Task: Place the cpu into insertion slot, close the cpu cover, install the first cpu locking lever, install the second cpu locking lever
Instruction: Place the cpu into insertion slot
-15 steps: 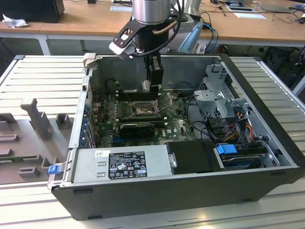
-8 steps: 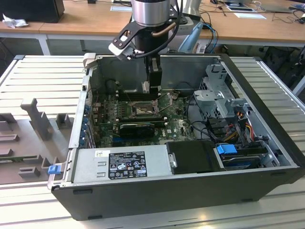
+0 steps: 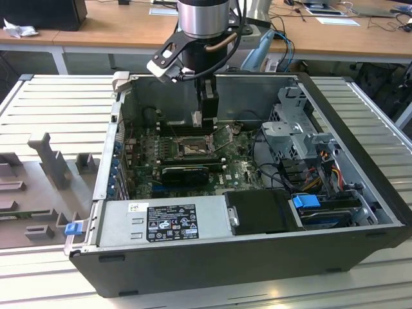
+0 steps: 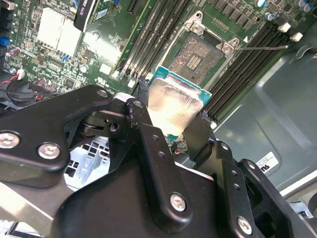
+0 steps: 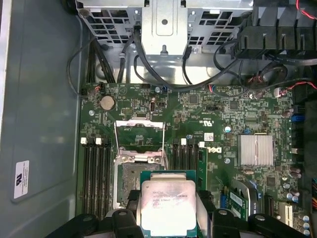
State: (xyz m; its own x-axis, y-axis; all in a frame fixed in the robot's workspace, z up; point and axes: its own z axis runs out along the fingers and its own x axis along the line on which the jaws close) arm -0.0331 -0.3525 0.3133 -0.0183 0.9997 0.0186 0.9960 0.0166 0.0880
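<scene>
My gripper is shut on the cpu, a flat square chip with a pale silvery top and a green edge, held by two opposite sides between black fingers. The chip hangs above the green motherboard, partly over one side of the insertion slot. The slot lies bare, with a dark brownish centre. The cpu cover is swung open, away from the socket. A thin lever wire sticks out beside the slot. In the exterior view the gripper hovers just above the socket.
The open computer case surrounds the board. Black memory slots flank the socket. A long black card, a power supply, a drive cage and loose cables stand close by. A heatsink sits on the board.
</scene>
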